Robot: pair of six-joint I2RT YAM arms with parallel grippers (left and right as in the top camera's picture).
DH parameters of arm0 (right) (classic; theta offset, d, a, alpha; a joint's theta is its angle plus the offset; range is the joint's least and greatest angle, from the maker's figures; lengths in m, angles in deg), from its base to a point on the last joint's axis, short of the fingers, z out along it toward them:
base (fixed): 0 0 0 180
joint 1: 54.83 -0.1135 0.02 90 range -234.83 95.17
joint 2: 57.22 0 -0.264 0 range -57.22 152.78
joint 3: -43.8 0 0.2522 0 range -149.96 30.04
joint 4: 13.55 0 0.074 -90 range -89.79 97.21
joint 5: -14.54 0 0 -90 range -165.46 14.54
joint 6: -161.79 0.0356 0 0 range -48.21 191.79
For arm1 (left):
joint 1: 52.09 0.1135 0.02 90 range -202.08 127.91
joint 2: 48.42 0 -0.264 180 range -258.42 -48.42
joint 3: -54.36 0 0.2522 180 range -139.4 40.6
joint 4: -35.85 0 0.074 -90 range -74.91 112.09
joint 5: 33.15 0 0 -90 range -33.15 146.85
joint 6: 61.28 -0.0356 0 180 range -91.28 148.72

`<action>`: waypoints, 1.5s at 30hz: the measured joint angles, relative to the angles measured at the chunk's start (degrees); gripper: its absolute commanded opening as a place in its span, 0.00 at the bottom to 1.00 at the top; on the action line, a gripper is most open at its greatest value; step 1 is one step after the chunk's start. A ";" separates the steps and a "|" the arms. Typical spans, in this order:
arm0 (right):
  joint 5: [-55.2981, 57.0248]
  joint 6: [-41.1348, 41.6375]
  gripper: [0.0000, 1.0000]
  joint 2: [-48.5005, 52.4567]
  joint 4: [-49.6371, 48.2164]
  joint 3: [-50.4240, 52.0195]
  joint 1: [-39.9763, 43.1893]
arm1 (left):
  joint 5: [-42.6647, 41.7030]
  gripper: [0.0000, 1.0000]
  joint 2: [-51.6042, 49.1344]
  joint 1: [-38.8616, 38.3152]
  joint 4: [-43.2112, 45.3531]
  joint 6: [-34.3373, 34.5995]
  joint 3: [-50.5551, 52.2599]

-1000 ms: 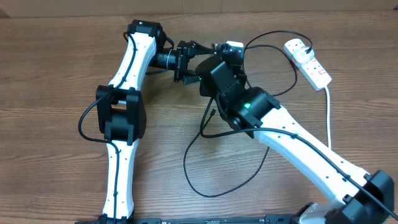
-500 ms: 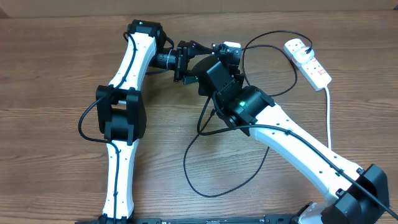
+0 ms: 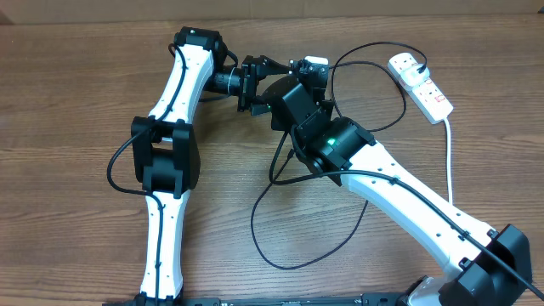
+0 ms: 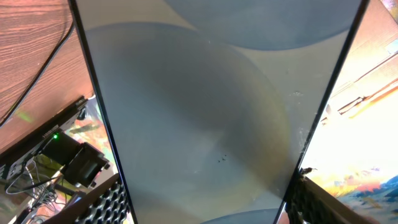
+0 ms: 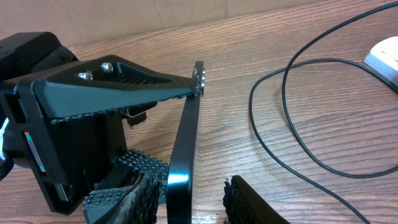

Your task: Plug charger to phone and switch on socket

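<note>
The phone [image 4: 199, 112] fills the left wrist view, its pale grey face between my left gripper's fingers [image 4: 102, 202]. My left gripper [image 3: 270, 78] is shut on the phone and holds it on edge above the table. In the right wrist view the phone [image 5: 186, 137] shows edge-on. My right gripper [image 5: 193, 199] is open around the phone's near end, its left pad against the phone and its right pad apart. In the overhead view both grippers hide the phone. The black charger cable [image 3: 280, 217] loops on the table; its tip is not clear. The white socket [image 3: 422, 83] lies far right.
The charger cable [image 5: 280, 130] curves over the wood right of the phone. The socket's thick white lead [image 3: 449, 161] runs down the right side. Cardboard edges the table's far side [image 5: 186, 15]. My right arm [image 3: 408, 200] crosses the table's right half.
My right arm has shifted a little to the left toward the phone since a second ago. The left arm and phone have stayed still.
</note>
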 measured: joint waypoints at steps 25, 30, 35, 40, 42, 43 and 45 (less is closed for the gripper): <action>0.61 -2.80 0.31 2.78 -3.15 0.00 0.00 | 0.00 0.65 0.00 0.00 0.00 -0.20 0.00; 0.63 -3.45 0.28 2.78 -3.45 0.00 0.00 | 0.00 0.65 0.00 0.00 0.00 -0.20 0.00; 0.61 -3.74 0.27 2.78 -3.45 0.00 0.00 | 0.02 0.65 0.00 0.00 0.04 -0.20 0.00; 0.39 -3.96 0.21 2.78 -3.43 0.00 0.00 | 0.04 0.65 0.00 0.00 0.04 -0.20 0.00; 0.31 -4.02 0.19 2.78 -3.45 0.00 0.00 | 0.04 0.66 0.00 0.00 0.07 -0.20 0.00; 0.31 -4.09 0.18 2.78 -3.43 0.00 0.00 | 0.04 0.65 0.00 0.00 0.07 -0.20 0.00; 0.26 -4.07 0.14 2.78 -3.43 0.00 0.00 | 0.04 0.66 0.00 0.00 0.07 -0.20 0.00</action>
